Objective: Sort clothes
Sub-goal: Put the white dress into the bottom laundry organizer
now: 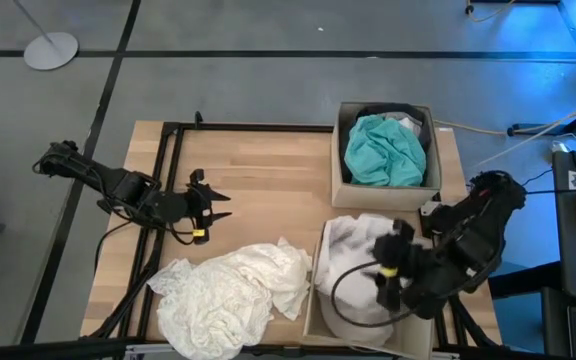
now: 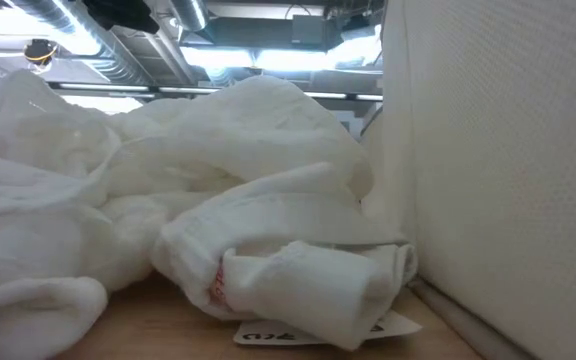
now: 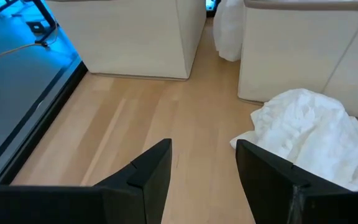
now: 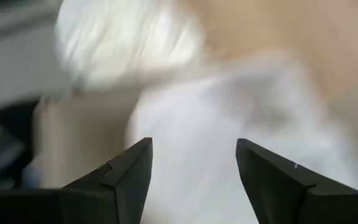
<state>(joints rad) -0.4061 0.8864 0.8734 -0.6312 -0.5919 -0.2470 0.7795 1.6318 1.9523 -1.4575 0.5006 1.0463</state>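
Note:
A cream white garment (image 1: 230, 295) lies crumpled on the wooden table at its near edge; it fills the low view (image 2: 198, 230) and shows in the left wrist view (image 3: 316, 130). A teal garment (image 1: 383, 150) lies in the far cardboard box (image 1: 340, 150). White clothes (image 1: 353, 250) fill the near box (image 1: 317, 300). My left gripper (image 1: 220, 206) is open and empty over bare table, left of the boxes. My right gripper (image 1: 388, 268) is open above the white clothes in the near box, which show in its wrist view (image 4: 229, 124).
The two cardboard boxes stand one behind the other at the table's right; their walls show in the left wrist view (image 3: 135, 37). A black frame (image 1: 168, 200) runs along the table's left and far edges. Bare wood (image 1: 268, 190) lies between my left gripper and the boxes.

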